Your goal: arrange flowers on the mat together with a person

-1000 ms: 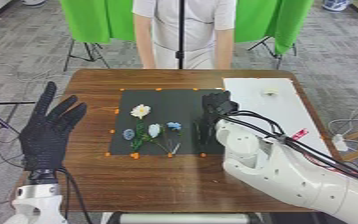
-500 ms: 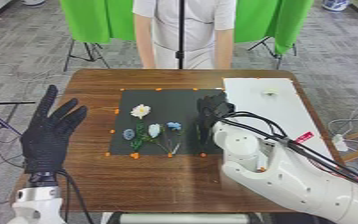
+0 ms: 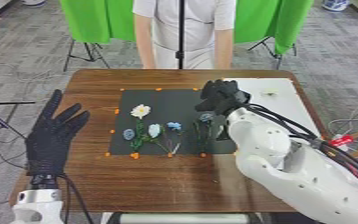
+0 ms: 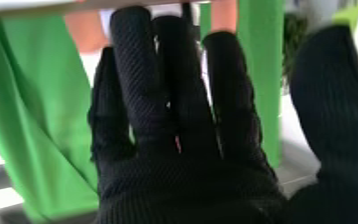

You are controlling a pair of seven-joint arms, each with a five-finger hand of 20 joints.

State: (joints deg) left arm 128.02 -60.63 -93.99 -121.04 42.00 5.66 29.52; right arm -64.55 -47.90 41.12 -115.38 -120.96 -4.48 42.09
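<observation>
In the head view my right hand is over the far right corner of the dark mat, by the white sheet. In the right wrist view the same hand holds nothing, its fingers straight and thumb apart. On the mat lie a white flower, a grey-blue one, a pale one, a small blue one and, at the right, another bluish flower with its stem toward me. One pale flower rests on the sheet. My left hand is open left of the mat.
Orange marks dot the mat's border. The brown table extends around the mat and sheet. My right forearm crosses the table's near right part.
My right hand has moved away from me and slightly right, off the mat's right part, uncovering the bluish flower there. The left hand has stayed about where it was.
</observation>
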